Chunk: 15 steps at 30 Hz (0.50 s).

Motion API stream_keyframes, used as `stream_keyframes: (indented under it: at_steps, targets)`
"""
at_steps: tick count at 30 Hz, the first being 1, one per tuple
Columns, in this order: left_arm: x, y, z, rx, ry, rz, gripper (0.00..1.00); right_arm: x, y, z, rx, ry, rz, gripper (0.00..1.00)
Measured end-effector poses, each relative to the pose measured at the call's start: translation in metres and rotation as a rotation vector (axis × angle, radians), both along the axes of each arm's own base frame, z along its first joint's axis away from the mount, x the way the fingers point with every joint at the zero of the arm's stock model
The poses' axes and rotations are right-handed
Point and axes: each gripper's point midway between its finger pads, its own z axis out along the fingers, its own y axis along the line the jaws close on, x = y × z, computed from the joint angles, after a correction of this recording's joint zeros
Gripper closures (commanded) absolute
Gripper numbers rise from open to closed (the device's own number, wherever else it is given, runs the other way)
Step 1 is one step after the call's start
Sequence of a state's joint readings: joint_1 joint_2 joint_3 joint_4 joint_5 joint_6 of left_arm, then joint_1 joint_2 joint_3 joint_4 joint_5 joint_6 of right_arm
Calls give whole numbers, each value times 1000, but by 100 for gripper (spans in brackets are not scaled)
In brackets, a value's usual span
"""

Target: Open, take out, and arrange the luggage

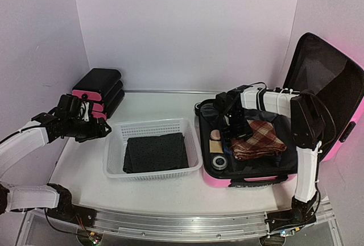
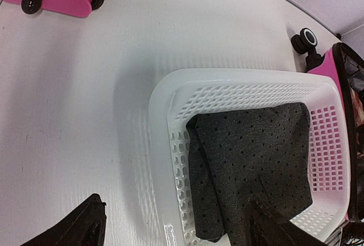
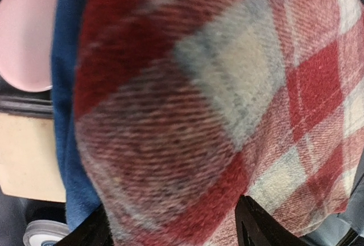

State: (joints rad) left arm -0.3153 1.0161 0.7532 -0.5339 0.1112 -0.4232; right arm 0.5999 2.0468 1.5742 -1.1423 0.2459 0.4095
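Observation:
The pink luggage [image 1: 250,180] lies open at the right, its black-lined lid [image 1: 330,81] standing up. Inside lies a folded red, white and brown plaid cloth [image 1: 259,139]. My right gripper [image 1: 236,132] is down in the case at the cloth's left edge. In the right wrist view its open fingers straddle a fold of the plaid cloth [image 3: 187,87], gripper [image 3: 170,229]. My left gripper [image 1: 96,128] is open and empty, hovering over the left wall of the white mesh basket [image 1: 151,125]; it also shows in the left wrist view [image 2: 176,229].
The basket [image 2: 162,121] holds a folded dark dotted cloth [image 2: 256,155]. A black drawer unit with pink fronts [image 1: 98,90] stands at the back left. In the case lie a blue cloth [image 3: 65,87], a pink round item [image 3: 28,30], a beige item [image 1: 215,135] and a round tin [image 1: 218,161].

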Motion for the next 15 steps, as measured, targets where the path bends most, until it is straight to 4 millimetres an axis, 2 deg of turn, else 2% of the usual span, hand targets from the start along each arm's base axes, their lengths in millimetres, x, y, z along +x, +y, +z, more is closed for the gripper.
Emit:
stream_keyframes:
  at_steps: [7,15]
  targets:
    - [0,0,-2,2,7,-1,16,0,-6,-5,12,14,-19,31]
    - [1,0,-5,5,17,-1,16,0,-2,-11,59,33,-17,59]
